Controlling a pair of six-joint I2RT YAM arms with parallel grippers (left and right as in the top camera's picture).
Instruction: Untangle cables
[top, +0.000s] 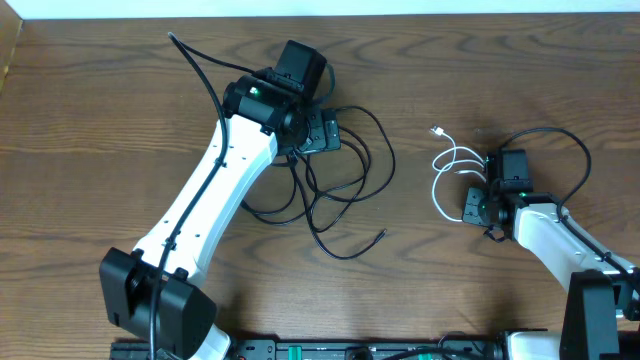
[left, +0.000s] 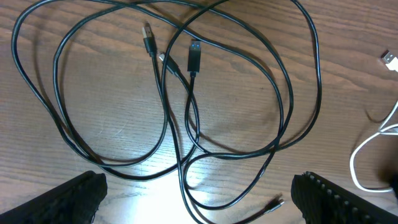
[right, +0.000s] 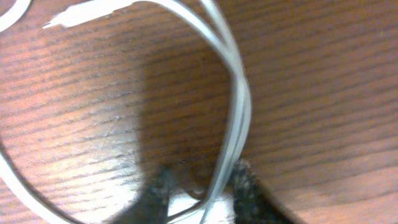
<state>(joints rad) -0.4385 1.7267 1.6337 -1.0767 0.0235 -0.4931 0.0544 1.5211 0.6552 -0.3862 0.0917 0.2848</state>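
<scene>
Your left pincer (left: 200, 196) hangs spread above the black cables (left: 194, 58), a loose heap on the tabletop (top: 90, 110). Your right pincer (right: 205, 193) pinches the white cable (right: 240, 93), well apart from them. All seem light and limp, so take one near its plug.

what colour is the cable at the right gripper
White; the cable shows best in the overhead view.

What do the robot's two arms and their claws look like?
Both the left arm and right arm have white tubular links with black joints and bases, and a small green light near each wrist. A thin black cable runs along the left arm. The left claw and right claw have black fingers.
</scene>
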